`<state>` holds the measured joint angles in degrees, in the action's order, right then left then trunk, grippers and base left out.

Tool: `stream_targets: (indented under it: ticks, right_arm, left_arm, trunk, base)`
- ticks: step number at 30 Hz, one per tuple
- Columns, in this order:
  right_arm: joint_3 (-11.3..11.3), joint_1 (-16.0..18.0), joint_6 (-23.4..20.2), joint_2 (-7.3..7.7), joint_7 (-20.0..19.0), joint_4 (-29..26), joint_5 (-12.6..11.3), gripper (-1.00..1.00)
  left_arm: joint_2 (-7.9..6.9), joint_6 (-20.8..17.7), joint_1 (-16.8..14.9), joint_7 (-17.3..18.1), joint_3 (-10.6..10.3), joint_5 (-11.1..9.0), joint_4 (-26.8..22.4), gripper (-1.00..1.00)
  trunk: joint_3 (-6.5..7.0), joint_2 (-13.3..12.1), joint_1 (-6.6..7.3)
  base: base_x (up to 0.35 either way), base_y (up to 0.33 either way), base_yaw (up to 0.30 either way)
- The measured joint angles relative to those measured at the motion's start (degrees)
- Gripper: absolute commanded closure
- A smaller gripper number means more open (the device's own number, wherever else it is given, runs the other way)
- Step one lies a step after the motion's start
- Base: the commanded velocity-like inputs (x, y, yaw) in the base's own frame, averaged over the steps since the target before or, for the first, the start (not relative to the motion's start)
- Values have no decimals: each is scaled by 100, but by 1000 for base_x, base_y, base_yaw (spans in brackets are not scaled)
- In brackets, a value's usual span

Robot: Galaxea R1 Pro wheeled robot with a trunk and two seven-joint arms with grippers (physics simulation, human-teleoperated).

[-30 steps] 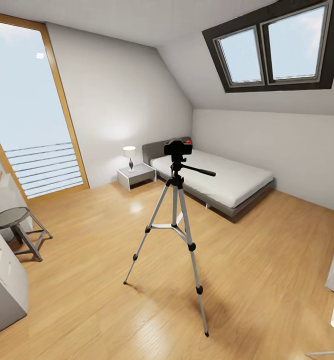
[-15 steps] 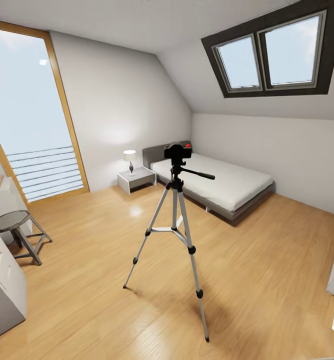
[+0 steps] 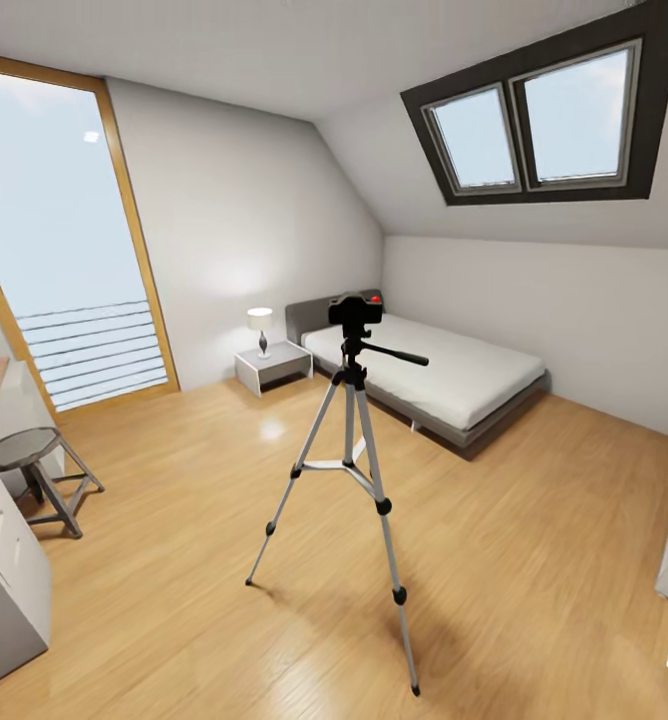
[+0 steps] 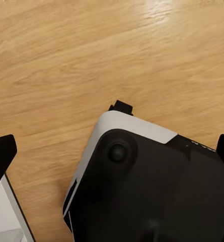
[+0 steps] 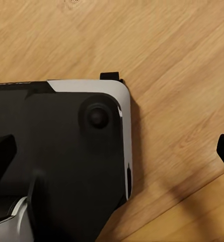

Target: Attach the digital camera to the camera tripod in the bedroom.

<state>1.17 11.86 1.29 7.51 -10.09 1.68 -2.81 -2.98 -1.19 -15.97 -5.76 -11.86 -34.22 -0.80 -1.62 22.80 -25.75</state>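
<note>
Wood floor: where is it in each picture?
Head view: the wood floor spreads across the lower half, under the camera tripod with the digital camera on top.
Left wrist view: the planks lie beside the robot's base.
Right wrist view: the planks again lie beside the base.
Shared landmark: the light planks; both wrist views share the base.

The digital camera [image 3: 355,309] sits atop the camera tripod [image 3: 351,470], bed [image 3: 444,375] behind.
</note>
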Motion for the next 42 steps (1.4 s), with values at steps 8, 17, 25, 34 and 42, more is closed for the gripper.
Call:
stream_targets:
  ticks: [8,17,25,34,42]
  right_arm:
    - [-8,1,4,-5,12,-1,2,-100]
    - [-12,4,6,0,15,-1,3,-100]
    - [-12,4,6,3,15,-1,3,-100]
    - [-12,4,6,3,15,-1,3,-100]
    - [-12,4,6,3,15,-1,3,-100]
  left_arm:
    - [0,0,-1,0,3,0,0,-100]
    - [0,0,-4,0,3,-3,0,-100]
    - [0,0,-4,0,3,1,0,-100]
    - [0,0,-4,0,3,0,0,-100]
    - [0,0,-4,0,3,0,0,-100]
  trunk:
    - [71,3,0]
    - [146,9,-2]
    - [220,9,-2]
    - [303,9,-2]
    - [377,9,-2]
  base:
    - [0,0,0]
    - [0,0,0]
    - [0,0,0]
    - [0,0,0]
    - [0,0,0]
